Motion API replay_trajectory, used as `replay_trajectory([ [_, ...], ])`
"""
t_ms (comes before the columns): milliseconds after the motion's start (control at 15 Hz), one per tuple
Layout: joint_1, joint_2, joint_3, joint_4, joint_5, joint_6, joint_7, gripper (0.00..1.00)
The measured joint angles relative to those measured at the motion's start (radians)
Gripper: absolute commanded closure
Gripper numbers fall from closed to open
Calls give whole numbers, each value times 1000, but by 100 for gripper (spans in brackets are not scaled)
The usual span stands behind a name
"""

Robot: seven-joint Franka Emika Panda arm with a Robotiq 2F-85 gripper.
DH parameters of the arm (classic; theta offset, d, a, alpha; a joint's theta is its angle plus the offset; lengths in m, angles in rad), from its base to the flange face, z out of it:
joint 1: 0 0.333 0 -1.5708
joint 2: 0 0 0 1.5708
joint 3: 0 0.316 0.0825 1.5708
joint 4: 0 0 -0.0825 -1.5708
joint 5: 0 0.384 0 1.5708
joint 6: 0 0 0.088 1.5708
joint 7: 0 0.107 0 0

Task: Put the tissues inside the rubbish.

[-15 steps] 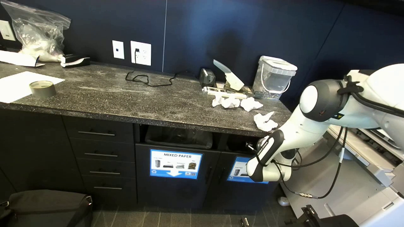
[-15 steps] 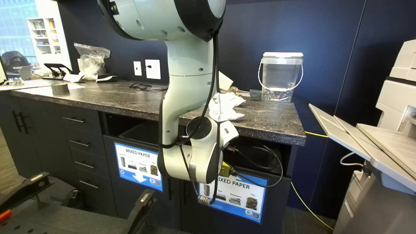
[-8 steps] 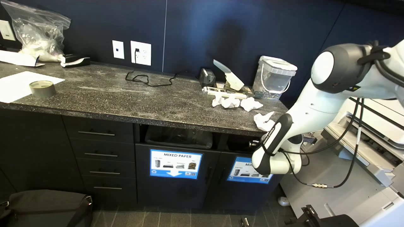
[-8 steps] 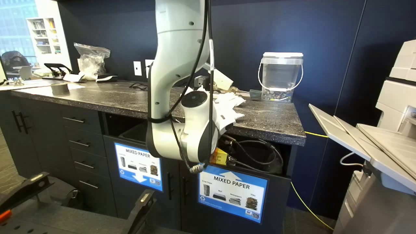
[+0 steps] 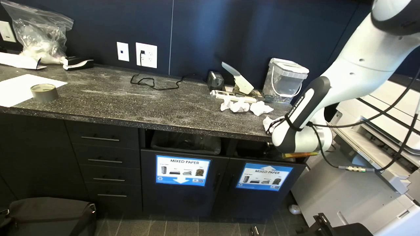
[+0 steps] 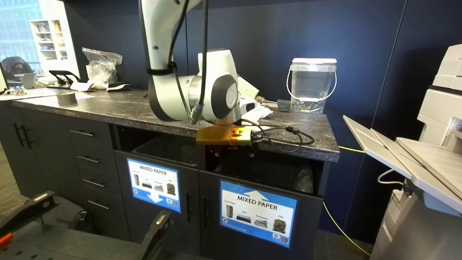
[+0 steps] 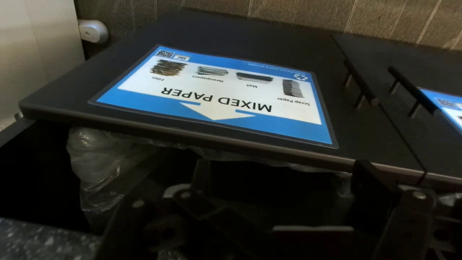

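Plastic, crinkled and see-through, makes the bag (image 5: 41,39) at the far left of the counter (image 5: 108,101); near it come a white sheet (image 5: 16,87) and a roll of tape (image 5: 44,92). Farther right, beneath the counter edge, sits a bin (image 5: 187,149) behind a down-arrow sign (image 5: 182,171). Next, near the bucket (image 5: 283,78), crumpled white tissues (image 5: 241,106) lie on the counter, the nearest tissue (image 5: 267,123) partly hidden behind the arm (image 5: 357,65). At the right hangs that arm, its end effector (image 7: 285,177) spread wide with nothing seen between the fingers (image 7: 371,180), by the mouth of another bin (image 6: 304,180) behind an up-arrow sign (image 6: 258,213); whether the tips dip inside I can't tell. My guess is the coming move turns on depth: the tissues lie back toward the wall (image 5: 197,36) and seemingly higher than the fingers, so the arm should rise, then reach inward; no clear long axis shows in them
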Motion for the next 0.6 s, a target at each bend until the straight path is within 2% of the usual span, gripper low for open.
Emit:
replay_trajectory([
  [333, 53, -274, 8, -33, -67, -269, -80, 0],
  [600, 54, -434, 73, -8, -96, -364, -182, 0],
])
